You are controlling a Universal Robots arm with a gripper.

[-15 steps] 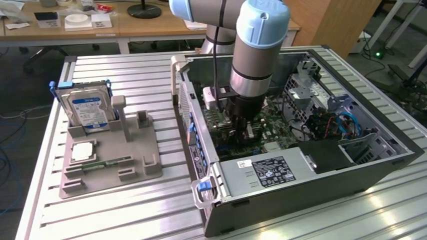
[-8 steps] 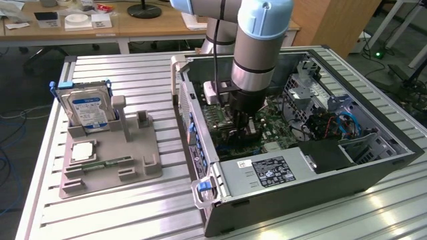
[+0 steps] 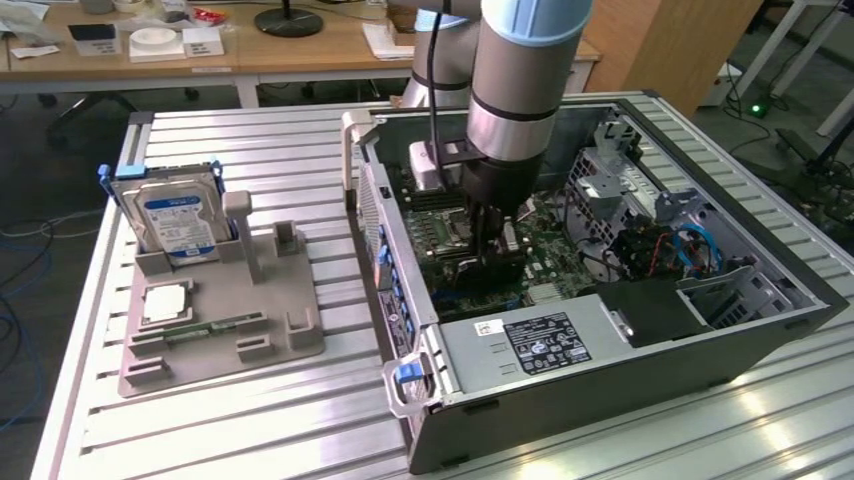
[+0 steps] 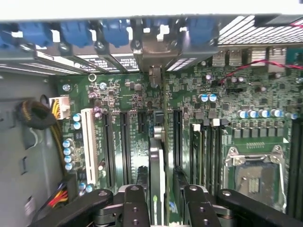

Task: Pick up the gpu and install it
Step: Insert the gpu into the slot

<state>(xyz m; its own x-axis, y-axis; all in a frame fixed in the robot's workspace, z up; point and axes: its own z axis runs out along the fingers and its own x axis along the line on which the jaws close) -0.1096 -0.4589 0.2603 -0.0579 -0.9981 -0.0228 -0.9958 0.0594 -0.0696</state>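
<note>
Gripper (image 4: 160,208) sits low inside the open dark-grey metal computer case (image 3: 747,345), its black fingers (image 4: 136,210) part open around the gpu (image 4: 157,175), a thin flat dark card with a silvery-grey edge, standing edge-on between them. In the wrist view the card stands upright directly ahead of the fingers, over the green motherboard (image 4: 128,101), among the long black expansion slots (image 4: 124,142); whether its lower edge is already in a slot cannot be told. Ahead of the gripper, at the case wall, runs a row of blue plastic retention clips (image 4: 75,33). Beside the gripper on one side is the square metal processor socket (image 4: 255,175); on the other, a white slot (image 4: 88,144) and a yellow-and-black cable bundle (image 4: 45,113).

In the exterior view the silver-and-grey robot arm (image 3: 523,75) descends into the case. Well apart from the gripper, toward the exterior view's left, a grey plastic parts holder (image 3: 274,335) on the ribbed aluminium table (image 3: 227,430) carries a boxy silver hard drive with blue-white label (image 3: 171,220).
</note>
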